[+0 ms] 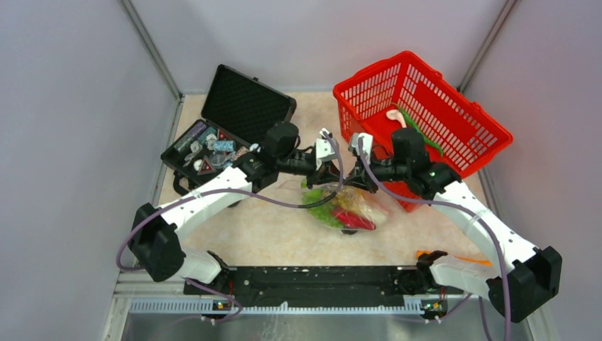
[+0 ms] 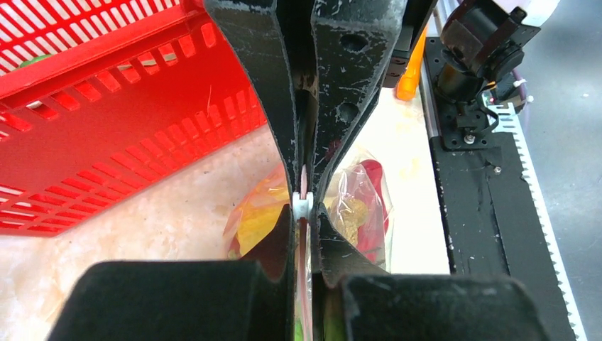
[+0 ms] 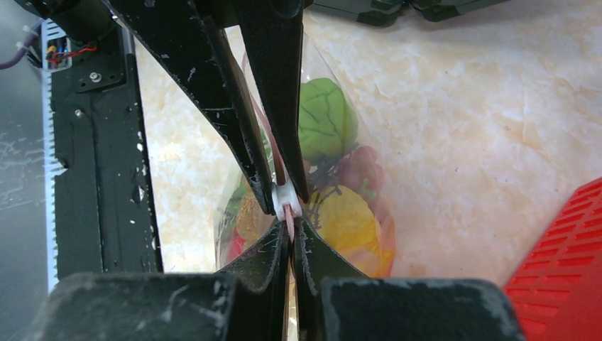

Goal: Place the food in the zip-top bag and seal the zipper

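Note:
The zip-top bag [image 1: 346,207] lies on the table's middle, hanging from its top edge, with the food inside. Yellow leaves [image 2: 259,217], brown bits [image 2: 353,209] and a red piece [image 2: 373,213] show through the plastic. A green fruit [image 3: 323,117] and red-purple grapes [image 3: 362,167] show too. My left gripper [image 1: 328,170] and right gripper [image 1: 358,175] meet tip to tip above the bag. Both are shut on the pink zipper [image 2: 304,252], with its white slider [image 3: 285,198] between the two sets of fingertips.
A red basket [image 1: 426,92] stands at the back right, close behind the right arm. An open black case [image 1: 241,99] with small chips sits at the back left. An orange piece [image 1: 468,259] lies by the right base. A black rail [image 1: 319,277] runs along the near edge.

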